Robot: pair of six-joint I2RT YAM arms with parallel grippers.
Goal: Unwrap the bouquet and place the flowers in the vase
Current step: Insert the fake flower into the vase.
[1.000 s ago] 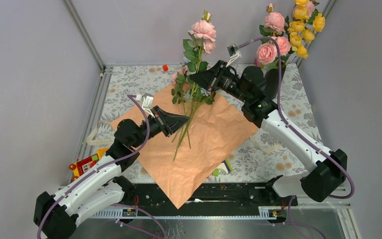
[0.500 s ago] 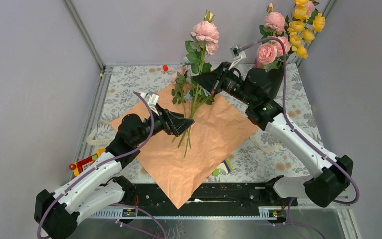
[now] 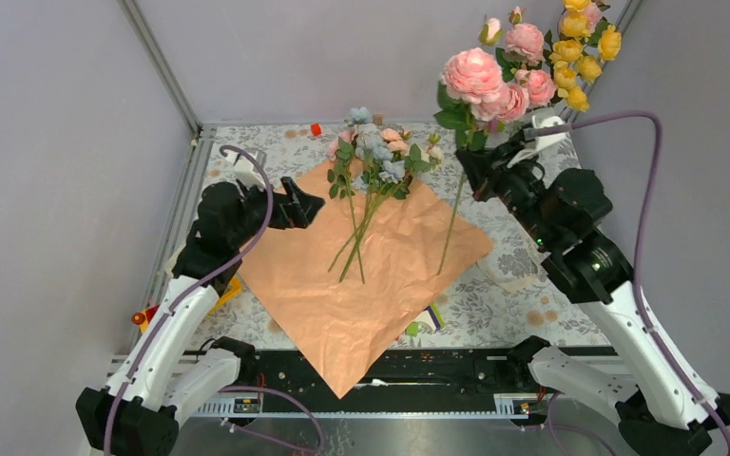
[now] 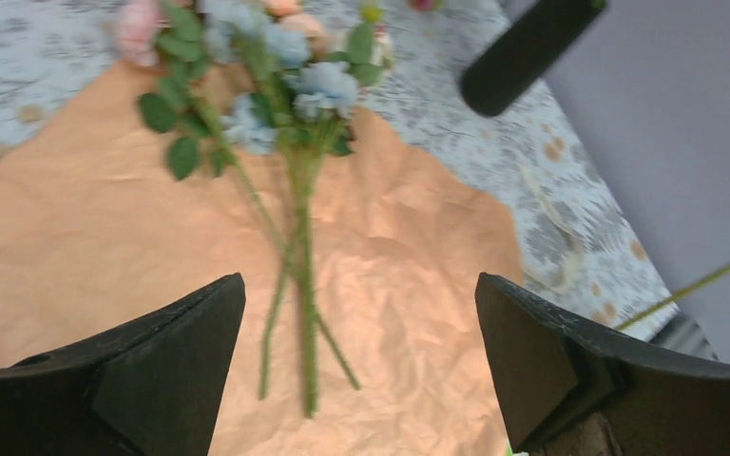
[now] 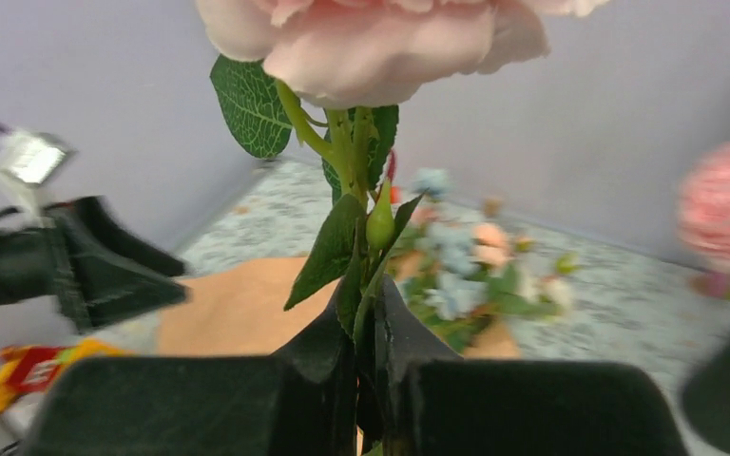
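Observation:
The bouquet lies unwrapped: the flowers (image 3: 377, 152), small pale-blue, pink and cream blooms on thin green stems (image 4: 302, 285), rest on the spread peach paper (image 3: 380, 285). My left gripper (image 3: 312, 202) hovers open over the paper's left corner, and nothing sits between its fingers (image 4: 356, 280). My right gripper (image 3: 464, 157) is shut on the stem of a large pink rose (image 3: 472, 74), held upright above the paper's right corner. The leafy stem is pinched between the pads (image 5: 371, 304). The vase is hidden behind my right arm in the top view.
Tall pink roses and yellow blooms (image 3: 556, 52) stand at the back right corner. White ribbon (image 3: 509, 275) lies right of the paper. A red and yellow toy (image 3: 152, 313) sits at the left edge. A small red piece (image 3: 316, 128) lies by the back wall.
My left gripper opened, let go of the stems and drew back to the left. My right gripper lifted the pink rose away from the small flowers toward the back right.

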